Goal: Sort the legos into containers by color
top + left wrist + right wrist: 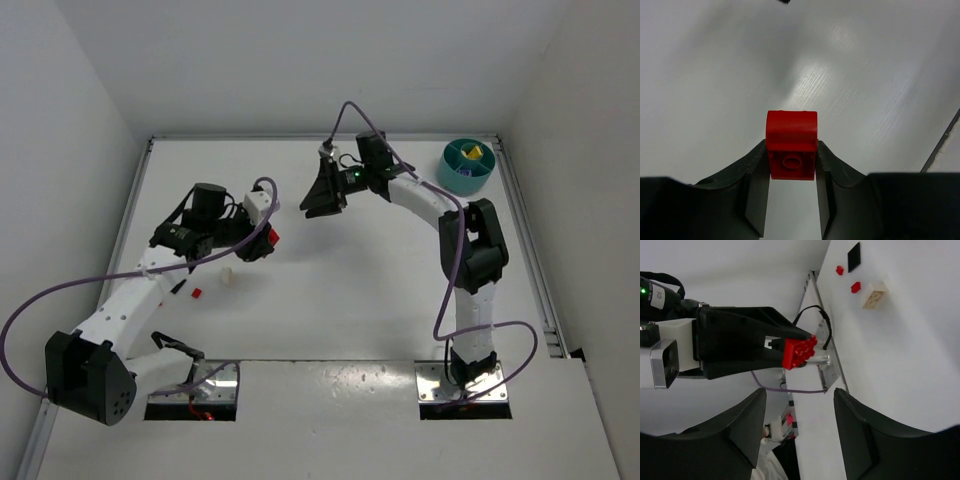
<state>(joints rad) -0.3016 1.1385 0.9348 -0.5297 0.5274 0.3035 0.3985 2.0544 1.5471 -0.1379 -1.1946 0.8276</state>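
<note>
1. Left wrist view showed the small red plastic brick point(791, 150) pinched between the left gripper's point(266, 240) jaws.
2. The brick was well left of the round teal compartment dish point(462, 184).
3. The right gripper point(322, 205), jaws spread and empty, hung between brick and dish, facing the brick.
4. The right arm was nearer the dish, so a handover looked likely. The brick's long axis lay roughly across the right jaws' gap.

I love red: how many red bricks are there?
3 red bricks: one in the left gripper, two small ones on the table near the cream brick. Others may be hidden.
</note>
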